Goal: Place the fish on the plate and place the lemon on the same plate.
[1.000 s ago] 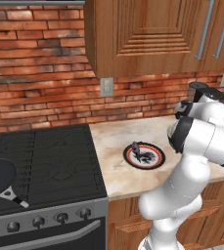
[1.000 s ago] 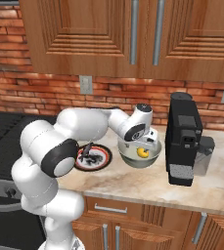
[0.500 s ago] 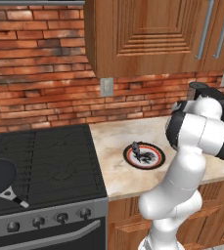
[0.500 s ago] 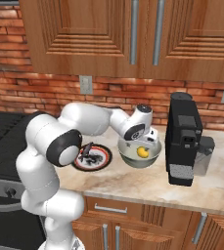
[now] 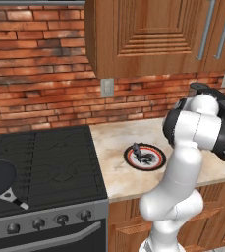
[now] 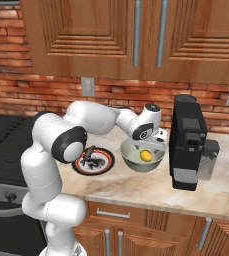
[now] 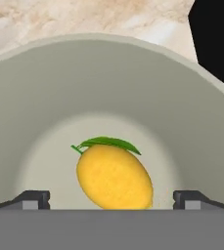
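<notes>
Brick-walled kitchen, marble tabletop (image 6: 226,185) | your gripper (image 7: 111,197) hangs released over the bowl (image 6: 142,156) | lemon (image 7: 114,177) straight ahead between the fingertips (image 7: 33,198), long axis slanted across them

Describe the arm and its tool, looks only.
The arm is made of glossy white rounded segments with dark grey to black joint rings, the largest a round dark cap at the elbow. No cables show. The tool ends in two small dark grey fingertips with squared, stepped ends, set far apart.
</notes>
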